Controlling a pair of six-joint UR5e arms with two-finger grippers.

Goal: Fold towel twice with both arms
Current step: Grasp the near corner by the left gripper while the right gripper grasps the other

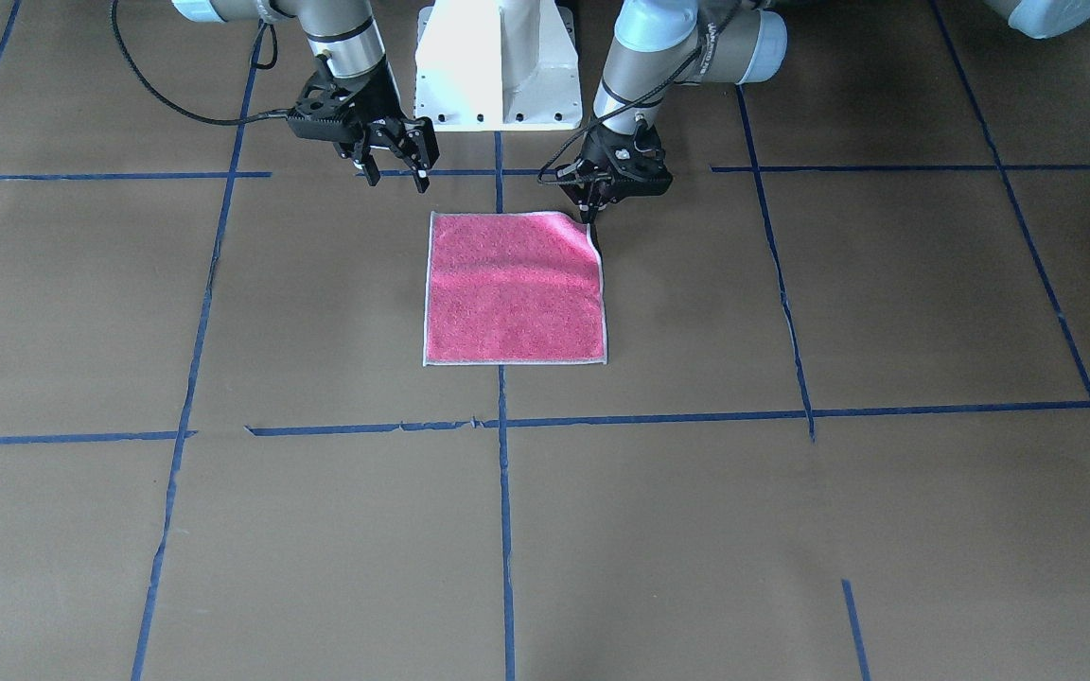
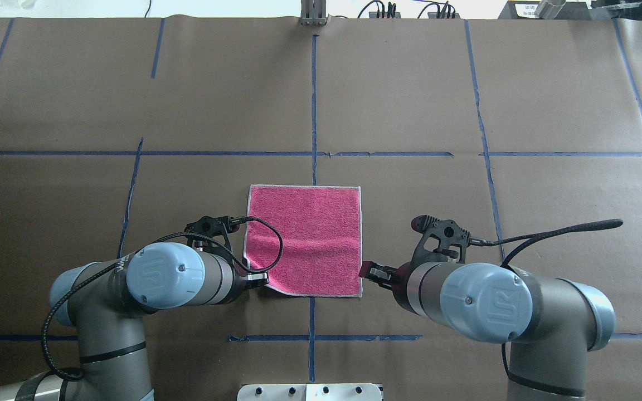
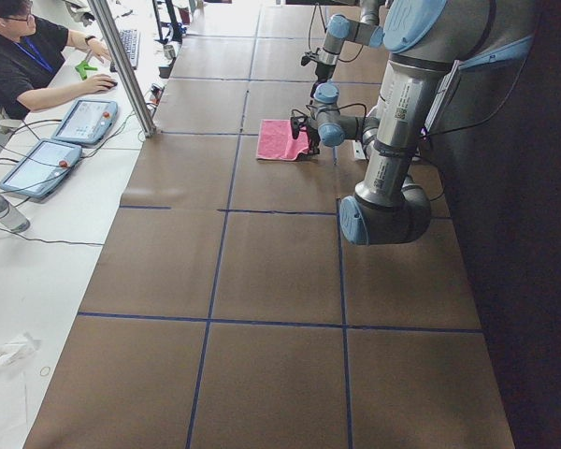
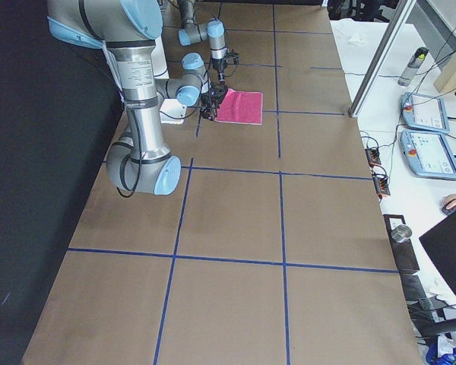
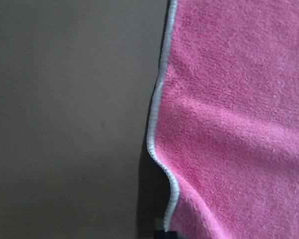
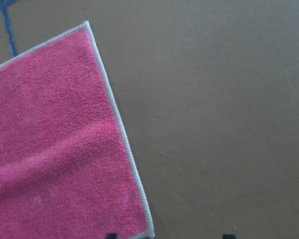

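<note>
towel (image 1: 515, 288) on taped brown paper (image 1: 791, 530), corner pinched by left end effector (image 1: 590, 216).

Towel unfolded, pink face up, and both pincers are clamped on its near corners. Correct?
Not quite. Only the left pincer is clamped on a corner of the towel; the front-facing view shows the right pincer open, off the towel. Rest holds.

Beyond the towel (image 2: 304, 239) the surface (image 2: 410, 83) lies open; the left hand (image 1: 590, 216) blocks one of its robot-side corners.
</note>
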